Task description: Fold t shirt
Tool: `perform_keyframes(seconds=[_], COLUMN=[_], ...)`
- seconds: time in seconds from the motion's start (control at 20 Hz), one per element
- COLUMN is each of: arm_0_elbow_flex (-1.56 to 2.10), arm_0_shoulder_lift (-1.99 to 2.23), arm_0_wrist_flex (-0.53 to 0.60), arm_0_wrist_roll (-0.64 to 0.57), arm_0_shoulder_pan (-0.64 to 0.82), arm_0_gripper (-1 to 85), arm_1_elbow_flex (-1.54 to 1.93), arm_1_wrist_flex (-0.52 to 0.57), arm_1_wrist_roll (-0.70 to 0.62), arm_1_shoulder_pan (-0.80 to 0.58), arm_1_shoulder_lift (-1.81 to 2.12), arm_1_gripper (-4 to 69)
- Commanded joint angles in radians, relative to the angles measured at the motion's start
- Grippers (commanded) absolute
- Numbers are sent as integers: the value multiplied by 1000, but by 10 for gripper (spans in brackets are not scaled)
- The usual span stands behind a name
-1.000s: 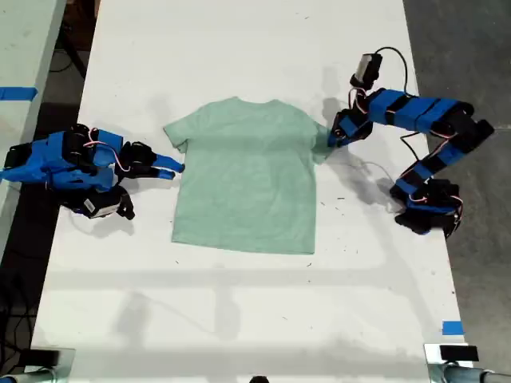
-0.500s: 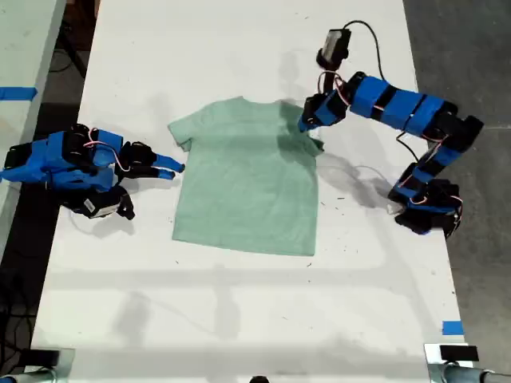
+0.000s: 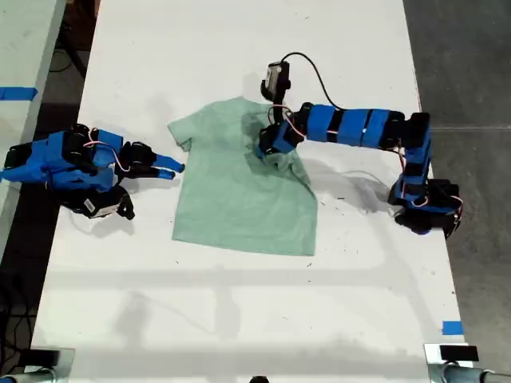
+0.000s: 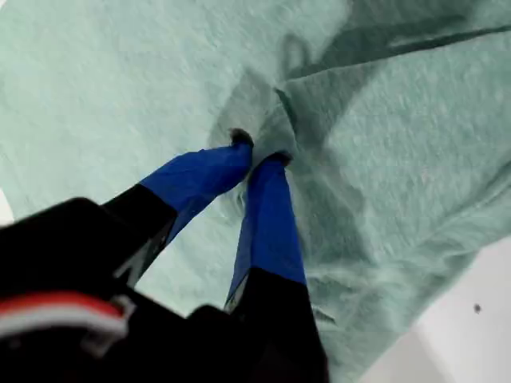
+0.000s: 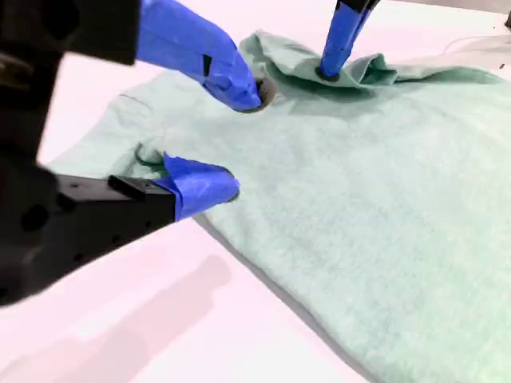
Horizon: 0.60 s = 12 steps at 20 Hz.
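Note:
The pale mint-green t shirt (image 3: pixel 239 195) lies flat on the white table (image 3: pixel 239 319), neck toward the far edge. My first gripper (image 3: pixel 270 148) reaches in from the exterior view's right and is shut on the sleeve cloth, which it holds folded over the chest. In the first wrist view its fingertips (image 4: pixel 259 152) pinch a bunched ridge of the t shirt (image 4: pixel 120 80). My second gripper (image 3: pixel 172 169) rests open at the other sleeve, on the exterior view's left. Its wrist view shows the second gripper (image 5: pixel 242 142) with jaws apart over the t shirt's (image 5: pixel 383 207) edge, holding nothing.
A blue tape mark (image 3: pixel 452 327) sits near the table's front corner at the exterior view's right. A second table with blue tape (image 3: pixel 17 92) stands beyond the exterior view's left edge. The first arm's base (image 3: pixel 423 207) stands near the exterior view's right table edge.
My first gripper has carried the sleeve from the shirt's edge toward the exterior view's left, folding it over the chest. The second arm has stayed put.

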<state>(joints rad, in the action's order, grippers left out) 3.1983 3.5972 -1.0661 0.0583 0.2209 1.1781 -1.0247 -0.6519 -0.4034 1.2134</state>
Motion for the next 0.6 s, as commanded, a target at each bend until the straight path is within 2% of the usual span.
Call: perform_keyframes(seconds=[0.0,0.15,0.2,0.3,0.35,0.4,0.5,0.55], arm_0_elbow_flex=[9,9,9,9,9,9,9,9], arm_0_shoulder_lift=[6,6,6,6,6,6,6,6], arm_0_wrist_flex=[-2,-2,-2,-2,-2,-2,-2,-2], arm_0_wrist_roll=[18,18,18,18,18,18,18,18], arm_0_shoulder_pan=[12,12,12,12,12,12,12,12], arm_0_gripper=[148,148,148,148,148,148,148,148], arm_1_elbow_flex=[-155,-268,-247,-124,-3,163,561,772], arm_1_wrist_flex=[-49,-293,-357,-463,-483,-474,-410,-360], arm_1_wrist_roll=[9,-5,2,9,11,18,51,51], arm_1_shoulder_pan=[26,3,-15,-64,-91,-115,-147,-149], arm_1_shoulder_lift=[-9,67,143,344,477,643,1032,1236], arm_1_gripper=[72,103,130,242,250,238,11,12])
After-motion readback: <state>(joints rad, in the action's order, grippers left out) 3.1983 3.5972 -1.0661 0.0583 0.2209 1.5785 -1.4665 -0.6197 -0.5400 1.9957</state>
